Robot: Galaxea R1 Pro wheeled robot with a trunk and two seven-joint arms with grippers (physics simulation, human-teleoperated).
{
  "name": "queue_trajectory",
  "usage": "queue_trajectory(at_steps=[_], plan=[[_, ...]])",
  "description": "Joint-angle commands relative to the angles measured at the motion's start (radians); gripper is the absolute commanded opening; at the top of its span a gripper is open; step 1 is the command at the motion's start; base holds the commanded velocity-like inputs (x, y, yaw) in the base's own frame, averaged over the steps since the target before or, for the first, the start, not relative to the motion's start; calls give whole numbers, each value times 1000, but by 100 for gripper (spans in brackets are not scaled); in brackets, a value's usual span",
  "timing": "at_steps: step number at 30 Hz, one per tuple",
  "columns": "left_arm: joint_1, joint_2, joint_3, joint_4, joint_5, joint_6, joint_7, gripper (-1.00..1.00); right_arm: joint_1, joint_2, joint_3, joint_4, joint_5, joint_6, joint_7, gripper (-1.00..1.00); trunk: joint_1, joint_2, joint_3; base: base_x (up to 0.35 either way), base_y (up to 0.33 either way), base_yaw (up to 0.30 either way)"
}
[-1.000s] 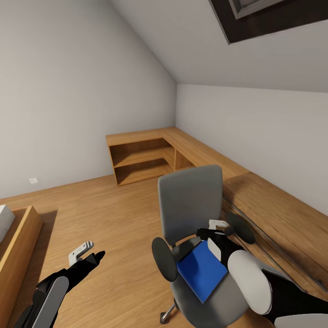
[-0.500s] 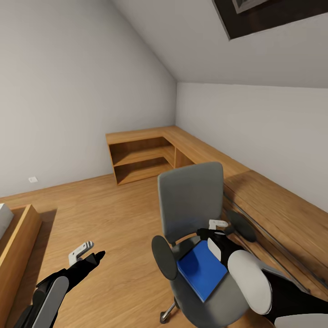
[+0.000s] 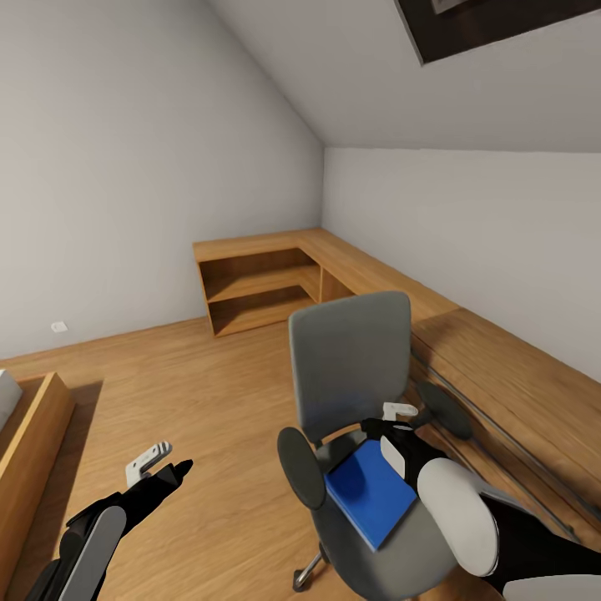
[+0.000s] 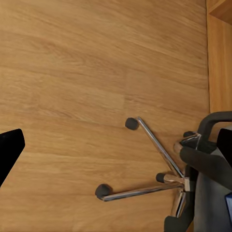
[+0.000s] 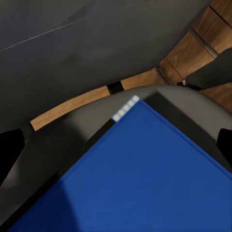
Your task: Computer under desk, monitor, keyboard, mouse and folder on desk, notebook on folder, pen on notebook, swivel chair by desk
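One folder [image 3: 370,494] lies on one swivel chair [image 3: 351,367]; both grippers, left gripper [image 3: 159,464] and right gripper [image 3: 399,420], spread wide.

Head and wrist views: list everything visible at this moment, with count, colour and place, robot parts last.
swivel chair: 1, grey with black armrests, on the floor beside the long cabinet
folder: 1, bright blue, flat on the chair seat
low wooden cabinet: 1, light wood, L-shaped along the far and right walls
wooden bed frame: 1, light wood, left edge
skylight: 1, dark frame, in the sloped ceiling
wall socket: 1, white, low on the left wall
left gripper: 1, black and white, open, over bare floor
right gripper: 1, open, above the folder
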Motion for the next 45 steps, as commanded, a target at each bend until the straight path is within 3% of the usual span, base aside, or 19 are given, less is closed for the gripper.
queue_trajectory(at_steps=[1,45], plan=[[-1,0,0,-1,11,3,9,100,0,1,-6,-2,10,6,-2,100,4,-8,-4,0,0,0],[0,-1,-2,2,12,3,9,100,0,0,-5,-2,10,3,-2,100,173,-316,-142,0,0,0]])
